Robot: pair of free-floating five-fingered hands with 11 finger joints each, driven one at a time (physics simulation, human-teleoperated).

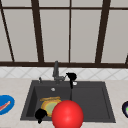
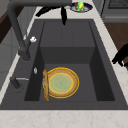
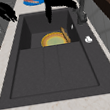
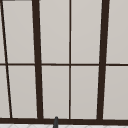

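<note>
In the front view the right hand [image 1: 71, 76] is hanging over the back edge of the sink [image 1: 100, 105], just at three o'clock from the faucet [image 1: 56, 71], with one finger pointing straight down toward the basin and the rest loosely spread, so it is holding nothing. In the left side view the same hand [image 2: 53, 10] is sitting at twelve o'clock above the basin, its long finger dipping past the far rim, and in the right side view this hand [image 3: 55, 1] is hovering beside the faucet [image 3: 81, 6] with that finger dropping into the sink [image 3: 53, 73]. The left hand [image 1: 40, 115] is floating at the sink's front rim, at about seven o'clock from the plate [image 1: 50, 105], with its fingers relaxed and drooping downward and nothing in its grasp; in the left side view it [image 2: 121, 56] is showing at three o'clock, over the counter edge, and in the right side view it [image 3: 5, 10] is showing at eleven o'clock. The plate [image 2: 61, 83], yellow-rimmed with a greenish centre, is lying flat on the bottom of the left basin, and a wooden stick [image 2: 45, 85] is lying along the plate's twelve o'clock side. A red ball [image 1: 67, 115] is sitting at six o'clock in the front view, covering part of the plate. On the counter at nine o'clock a blue plate [image 1: 5, 104] is carrying a reddish sausage-like piece, and at three o'clock a dark bowl [image 1: 125, 109] is holding something green.
</note>
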